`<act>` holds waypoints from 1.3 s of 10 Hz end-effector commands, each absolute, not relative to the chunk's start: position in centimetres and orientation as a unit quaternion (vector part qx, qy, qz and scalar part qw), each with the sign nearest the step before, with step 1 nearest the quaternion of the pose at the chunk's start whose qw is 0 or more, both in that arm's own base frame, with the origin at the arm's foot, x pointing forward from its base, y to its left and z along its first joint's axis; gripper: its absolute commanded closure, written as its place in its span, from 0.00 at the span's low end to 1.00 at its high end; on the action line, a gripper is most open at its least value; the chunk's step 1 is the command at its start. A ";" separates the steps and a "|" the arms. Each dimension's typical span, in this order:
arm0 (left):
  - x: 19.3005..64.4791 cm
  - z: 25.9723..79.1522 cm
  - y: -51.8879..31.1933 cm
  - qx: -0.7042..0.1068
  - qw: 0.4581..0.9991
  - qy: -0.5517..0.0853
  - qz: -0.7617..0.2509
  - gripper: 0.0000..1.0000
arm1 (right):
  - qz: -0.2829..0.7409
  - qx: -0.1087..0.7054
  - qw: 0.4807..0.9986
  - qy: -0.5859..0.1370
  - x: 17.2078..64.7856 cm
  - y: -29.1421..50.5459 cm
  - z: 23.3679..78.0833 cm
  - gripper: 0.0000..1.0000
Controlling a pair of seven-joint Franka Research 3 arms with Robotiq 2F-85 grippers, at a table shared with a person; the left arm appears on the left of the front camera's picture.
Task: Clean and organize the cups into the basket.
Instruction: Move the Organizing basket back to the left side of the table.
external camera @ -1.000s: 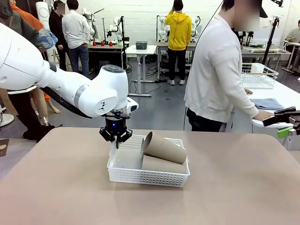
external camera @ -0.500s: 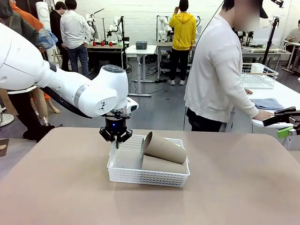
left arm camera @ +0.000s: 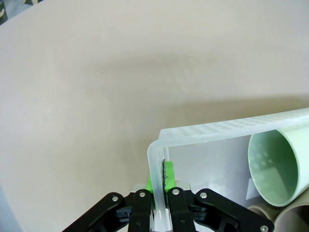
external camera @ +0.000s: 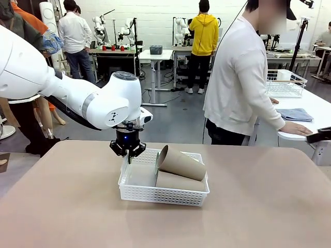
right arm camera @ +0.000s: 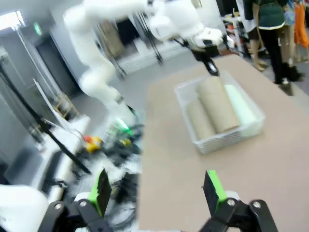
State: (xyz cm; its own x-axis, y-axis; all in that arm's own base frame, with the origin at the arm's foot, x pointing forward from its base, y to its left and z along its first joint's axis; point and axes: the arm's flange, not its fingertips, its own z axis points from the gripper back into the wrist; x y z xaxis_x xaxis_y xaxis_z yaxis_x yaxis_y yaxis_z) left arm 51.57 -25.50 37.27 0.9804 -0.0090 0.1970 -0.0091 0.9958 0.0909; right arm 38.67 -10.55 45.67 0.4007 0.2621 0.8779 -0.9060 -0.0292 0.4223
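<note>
Table (external camera: 62,206), tan, spans the front view. Person (external camera: 240,77) in a white top stands at 1 o'clock past the far edge, one hand on a side table. Basket (external camera: 135,194) sits mid-table, slightly toward 12 o'clock, lying flat. Inside it: two brown cups (external camera: 181,164) on their sides, one stacked on the other, plus a mint cup (left arm camera: 275,166) lying alongside, mouth toward the left wrist camera. Left gripper (left arm camera: 161,186) is at the basket's 9 o'clock end, fingers pinched closed on the basket's short wall, one pad each side. Right gripper (right arm camera: 157,188) is off the table at 3 o'clock, fingers spread wide, holding nothing.
</note>
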 end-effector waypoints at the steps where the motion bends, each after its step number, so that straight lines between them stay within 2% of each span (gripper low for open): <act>1: 51.6 37.5 -25.6 0.045 0.994 -0.100 0.000 1.00 | 0.319 0.644 0.654 -0.235 38.6 -14.0 45.4 0.00; 2: 51.6 37.5 -25.6 0.045 0.994 -0.100 0.000 1.00 | 0.261 0.674 0.661 -0.200 38.2 -15.3 44.6 0.00; 4: 51.6 37.5 -25.6 0.045 0.994 -0.100 0.000 1.00 | 0.177 0.684 0.696 -0.131 37.0 -17.8 43.3 0.00; 7: 51.6 37.5 -25.6 0.045 0.994 -0.100 0.000 1.00 | 0.049 0.655 0.747 -0.108 34.0 -22.0 41.4 0.00; 11: 51.6 37.5 -25.6 0.045 0.994 -0.100 0.000 1.00 | -0.021 0.653 0.753 -0.079 31.2 -23.9 41.1 0.00; 13: 51.6 37.5 -25.6 0.045 0.994 -0.100 0.000 1.00 | 0.017 0.649 0.754 -0.095 32.4 -24.6 40.6 0.00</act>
